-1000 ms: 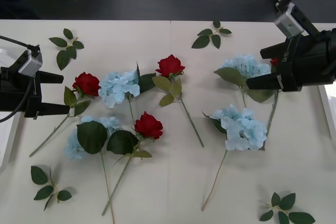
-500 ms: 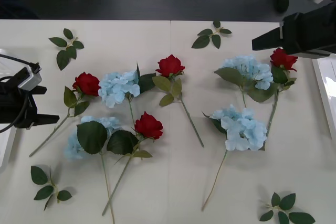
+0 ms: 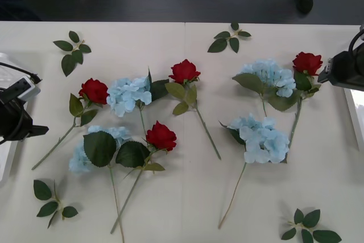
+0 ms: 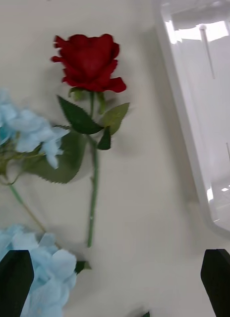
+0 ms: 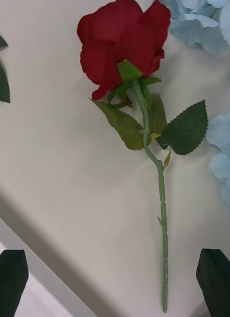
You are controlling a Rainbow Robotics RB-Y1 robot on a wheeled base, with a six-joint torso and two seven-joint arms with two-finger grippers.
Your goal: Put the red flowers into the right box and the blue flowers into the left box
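Observation:
Several red flowers lie on the table: one at the left (image 3: 94, 90), one in the middle (image 3: 183, 71), one lower (image 3: 161, 136) and one at the far right (image 3: 307, 62). Blue flowers (image 3: 128, 94) (image 3: 267, 73) (image 3: 263, 139) lie among them, and another (image 3: 85, 147) sits half under leaves. My right gripper (image 3: 334, 75) hangs open at the table's right edge, above the right box (image 3: 356, 112). Its wrist view holds the rightmost red flower (image 4: 90, 62) beside that box (image 4: 194, 129). My left gripper (image 3: 29, 115) is open at the left edge, by the left box (image 3: 4, 166), looking at the left red flower (image 5: 125, 44).
Loose green leaf sprigs lie at the back left (image 3: 73, 49), back middle (image 3: 228, 39), front left (image 3: 51, 200) and front right (image 3: 310, 229). The table's far edge borders a dark floor. Long stems (image 3: 207, 132) cross the space between the blooms.
My right arm has pulled back from over the right-hand flowers to the table's right edge, uncovering the rightmost red flower. My left arm has drawn back to the left.

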